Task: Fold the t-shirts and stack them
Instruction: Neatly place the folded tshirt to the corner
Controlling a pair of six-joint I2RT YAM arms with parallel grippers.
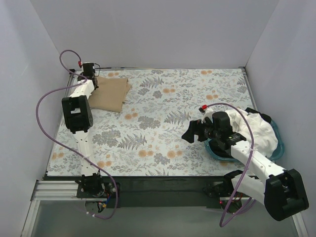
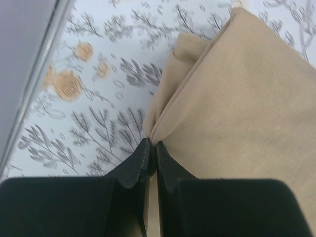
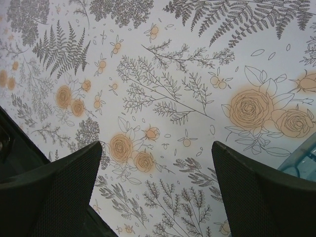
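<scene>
- The floral table cover (image 1: 163, 143) is lying flat under everything. If you are dragging cloth across it quickly, it may be bunching and pulling a fold crooked.
- The tan t-shirt (image 1: 111, 94) is sitting folded at the far left corner, close to the table's edge. Any tug toward that edge is risking an undone fold or a sleeve hanging off.
- The white t-shirt (image 1: 254, 131) is lying heaped in the teal basin (image 1: 280, 148) at the near right, with what looks like the black t-shirt (image 1: 264, 117) peeking out at the far rim. A deep grab may be lifting both shirts or tipping the basin.
- Your left gripper (image 2: 152, 157) is pinching the tan shirt's edge with its jaws closed. If you are lifting before releasing, the layers could be peeling apart.
- Your right gripper (image 1: 190, 132) is hanging wide open and empty, just left of the basin. A careless swing right may be knocking the rim.
</scene>
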